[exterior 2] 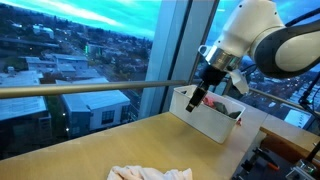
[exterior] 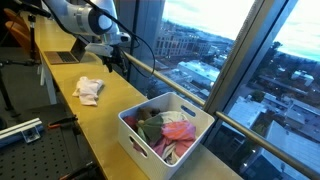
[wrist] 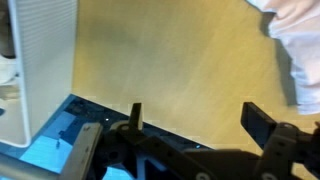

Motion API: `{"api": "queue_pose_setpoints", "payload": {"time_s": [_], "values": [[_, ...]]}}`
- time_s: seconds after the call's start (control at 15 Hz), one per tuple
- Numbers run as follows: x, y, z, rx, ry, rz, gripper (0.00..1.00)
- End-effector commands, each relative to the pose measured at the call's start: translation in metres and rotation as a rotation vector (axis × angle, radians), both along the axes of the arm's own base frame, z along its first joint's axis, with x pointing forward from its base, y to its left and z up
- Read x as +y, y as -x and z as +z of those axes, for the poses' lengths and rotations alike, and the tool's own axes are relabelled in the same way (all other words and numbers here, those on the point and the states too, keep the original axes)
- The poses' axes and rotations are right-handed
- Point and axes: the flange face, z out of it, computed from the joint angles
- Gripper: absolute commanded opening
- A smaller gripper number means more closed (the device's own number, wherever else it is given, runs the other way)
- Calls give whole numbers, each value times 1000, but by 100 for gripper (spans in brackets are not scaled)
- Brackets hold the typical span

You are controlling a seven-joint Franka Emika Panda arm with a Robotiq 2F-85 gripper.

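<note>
My gripper (exterior: 112, 58) hangs above the long wooden table (exterior: 100, 120), beyond a crumpled white cloth (exterior: 89, 90) that lies on the tabletop. In the wrist view the two dark fingers (wrist: 195, 118) stand wide apart with only bare wood between them, so the gripper is open and empty. The white cloth shows at the top right edge of the wrist view (wrist: 298, 50) and at the bottom of an exterior view (exterior 2: 150, 173). The gripper also shows in an exterior view (exterior 2: 210, 92), held above the table.
A white basket (exterior: 165, 125) with red, pink and dark cloths inside stands on the table near the window; it also shows in an exterior view (exterior 2: 205, 112). A laptop (exterior: 68, 56) sits at the far end. A metal rail (exterior 2: 90, 88) runs along the window.
</note>
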Motion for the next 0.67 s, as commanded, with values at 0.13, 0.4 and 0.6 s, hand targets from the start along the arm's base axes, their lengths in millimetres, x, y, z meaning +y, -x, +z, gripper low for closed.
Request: {"api": "queue_pose_setpoints", "payload": {"time_s": [0.13,0.4,0.6], "values": [[64,-4,-70,123,-100,181,100],[105,-5,-131,215,-97,282,100],[144,2,-169,264,-71,336,100]]}}
